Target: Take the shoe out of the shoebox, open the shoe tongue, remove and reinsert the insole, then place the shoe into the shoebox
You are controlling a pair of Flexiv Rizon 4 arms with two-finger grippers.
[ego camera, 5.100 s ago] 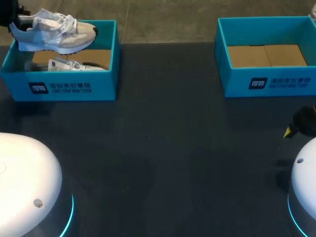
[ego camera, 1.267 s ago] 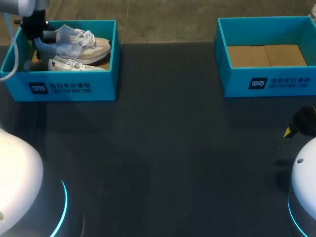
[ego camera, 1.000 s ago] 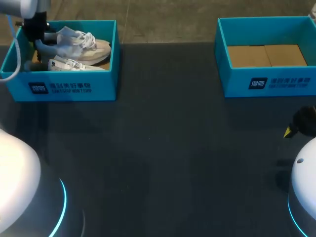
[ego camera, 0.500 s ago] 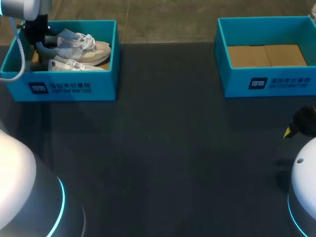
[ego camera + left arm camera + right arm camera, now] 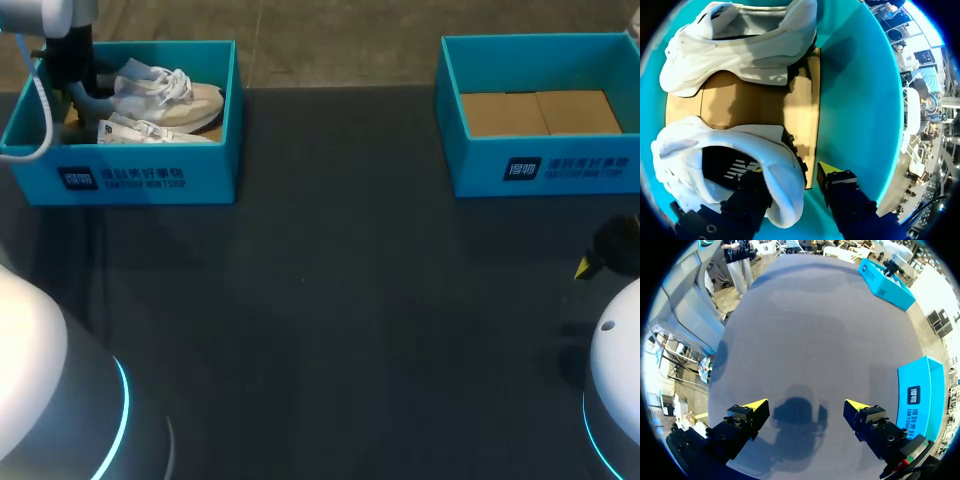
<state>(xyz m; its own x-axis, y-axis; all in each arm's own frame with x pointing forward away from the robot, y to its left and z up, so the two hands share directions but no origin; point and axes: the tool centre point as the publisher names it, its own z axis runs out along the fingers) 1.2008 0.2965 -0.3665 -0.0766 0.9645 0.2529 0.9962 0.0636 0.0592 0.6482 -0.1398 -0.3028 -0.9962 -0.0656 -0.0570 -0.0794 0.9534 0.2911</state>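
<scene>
In left box (image 5: 150,178), your shoe (image 5: 165,95) is lying beside second shoe (image 5: 150,130). In head view, your left gripper (image 5: 792,171) is visible below left arm. Wrist view is showing it spread, heel sitting between fingers, outer finger (image 5: 832,172) standing apart from heel. Right gripper (image 5: 807,407) is hanging spread over table (image 5: 805,330), near right box (image 5: 540,165). Since five seconds ago, shoe has been coming down from above rim into box.

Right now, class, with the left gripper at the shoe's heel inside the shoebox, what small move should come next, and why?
Probably lift the left gripper straight up and clear. The shoe seems to lie in the shoebox beside the other shoe, and a gap shows between its heel and the outer finger, so it looks released.
</scene>
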